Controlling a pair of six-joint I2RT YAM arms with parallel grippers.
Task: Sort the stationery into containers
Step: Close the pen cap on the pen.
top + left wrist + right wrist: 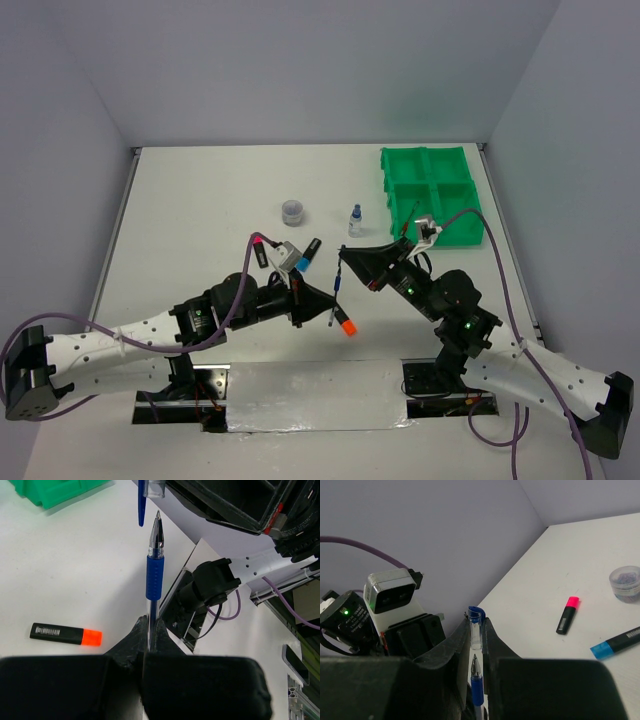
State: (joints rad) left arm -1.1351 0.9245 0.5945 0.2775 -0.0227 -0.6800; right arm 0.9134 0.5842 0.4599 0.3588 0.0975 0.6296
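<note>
Our left gripper (150, 630) pinches the blue pen (155, 575), our right gripper (476, 630) pinches its cap (142, 505), so we should line them up straight.

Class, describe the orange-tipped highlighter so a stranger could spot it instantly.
On the white table, look near the middle of its front edge. A stubby black highlighter lies there; its orange end sets it apart from the pink highlighter and the blue highlighter farther back.
</note>
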